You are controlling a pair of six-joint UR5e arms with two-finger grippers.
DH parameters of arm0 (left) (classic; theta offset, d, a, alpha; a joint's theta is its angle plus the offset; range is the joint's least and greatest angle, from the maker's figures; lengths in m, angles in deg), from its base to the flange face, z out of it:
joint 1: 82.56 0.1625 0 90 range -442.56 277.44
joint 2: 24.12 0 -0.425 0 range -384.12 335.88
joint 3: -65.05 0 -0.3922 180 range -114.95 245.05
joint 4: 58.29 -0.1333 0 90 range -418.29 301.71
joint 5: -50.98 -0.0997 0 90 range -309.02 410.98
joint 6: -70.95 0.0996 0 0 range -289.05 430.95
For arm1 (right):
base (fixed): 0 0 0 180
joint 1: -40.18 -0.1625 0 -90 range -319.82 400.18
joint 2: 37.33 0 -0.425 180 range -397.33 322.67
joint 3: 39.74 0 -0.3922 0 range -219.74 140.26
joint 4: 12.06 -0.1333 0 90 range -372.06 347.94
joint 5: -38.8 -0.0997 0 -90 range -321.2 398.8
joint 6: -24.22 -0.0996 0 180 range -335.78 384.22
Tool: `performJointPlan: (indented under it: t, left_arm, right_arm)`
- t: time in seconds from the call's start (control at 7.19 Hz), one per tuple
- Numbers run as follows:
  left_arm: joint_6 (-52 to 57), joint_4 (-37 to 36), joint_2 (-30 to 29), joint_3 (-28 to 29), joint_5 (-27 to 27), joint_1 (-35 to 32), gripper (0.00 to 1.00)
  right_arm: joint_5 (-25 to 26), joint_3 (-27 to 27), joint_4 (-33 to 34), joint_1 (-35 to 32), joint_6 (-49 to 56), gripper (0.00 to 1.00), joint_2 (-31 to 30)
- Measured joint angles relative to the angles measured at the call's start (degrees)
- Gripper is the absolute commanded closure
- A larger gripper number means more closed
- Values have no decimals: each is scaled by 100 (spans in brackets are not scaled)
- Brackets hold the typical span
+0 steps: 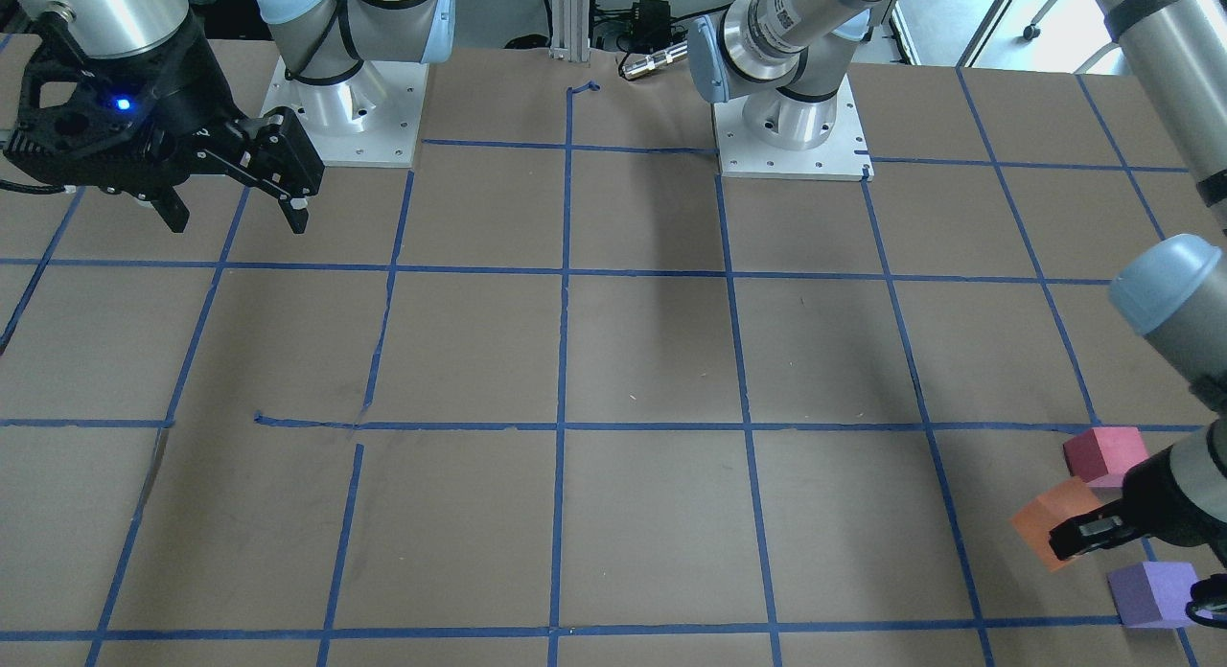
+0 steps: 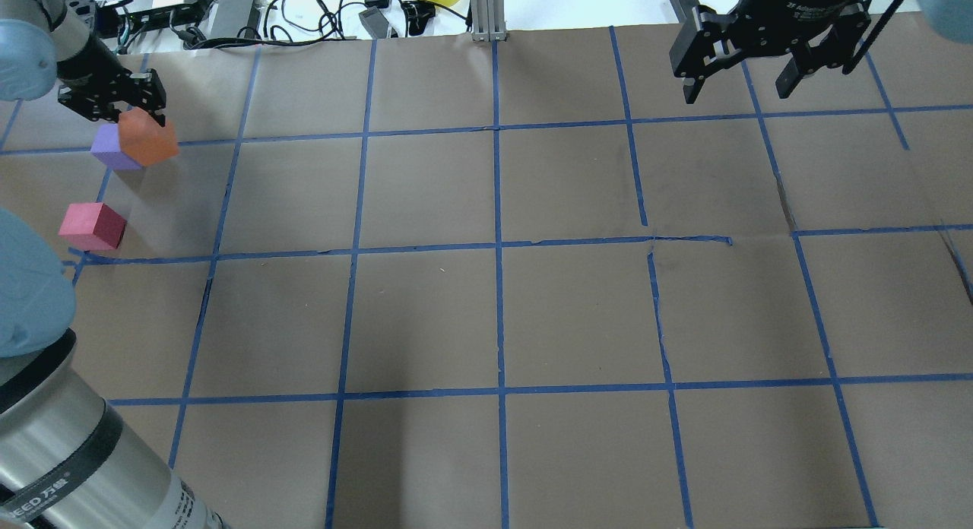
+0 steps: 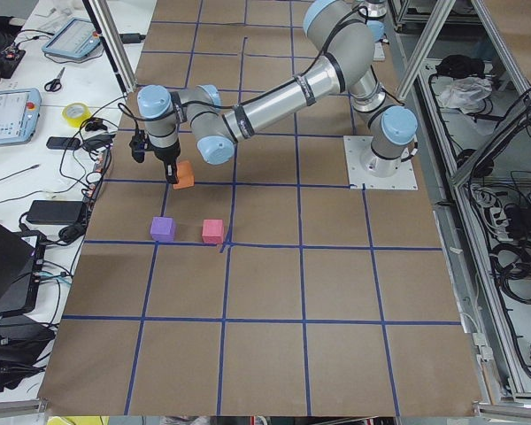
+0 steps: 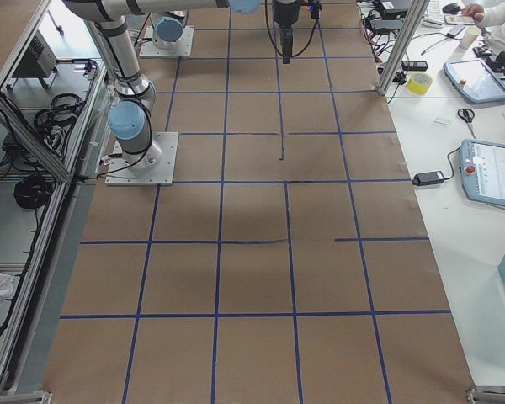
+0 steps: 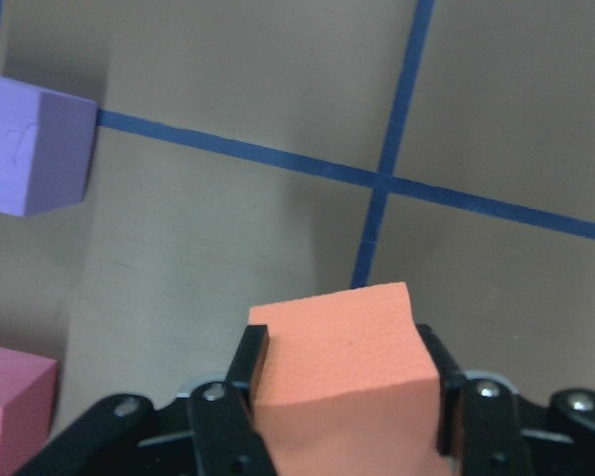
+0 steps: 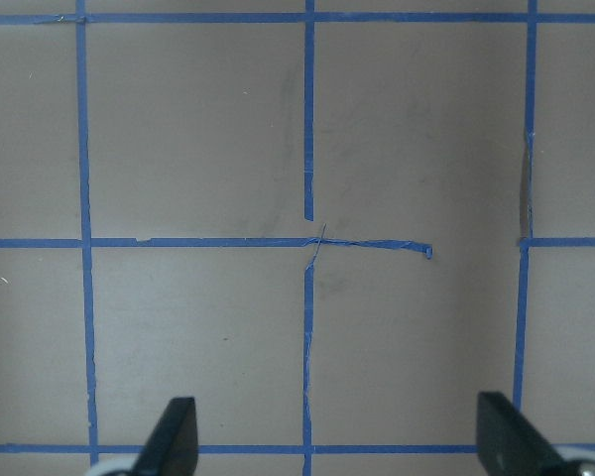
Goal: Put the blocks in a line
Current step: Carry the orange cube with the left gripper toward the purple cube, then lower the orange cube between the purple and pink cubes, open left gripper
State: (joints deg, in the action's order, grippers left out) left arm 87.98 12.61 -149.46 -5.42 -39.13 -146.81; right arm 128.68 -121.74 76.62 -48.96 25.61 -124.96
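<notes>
While the purple block and red-pink block rest apart on the surface, the left gripper clamps the orange block, raised near them, likely to lower it into their line; the right gripper hangs open, empty.

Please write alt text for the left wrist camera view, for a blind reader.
The left gripper holds an orange block between its black fingers, over brown paper crossed by blue tape lines. A purple block lies at the upper left edge; a corner of a red-pink block shows at the lower left.
</notes>
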Motion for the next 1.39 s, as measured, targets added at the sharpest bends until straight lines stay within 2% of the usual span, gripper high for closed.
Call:
performJointPlan:
  t: [0.28,0.56,1.39]
  left_arm:
    - [1049,124,-159,187,-60,436,100]
    - [1643,32,-451,403,-69,754,100]
    - [2504,22,-824,439,-92,836,100]
  right_arm:
    - [-5,0,0,-9,-11,0,0]
    - [-6,0,0,-9,-7,0,0]
    - [-6,0,0,-11,2,0,0]
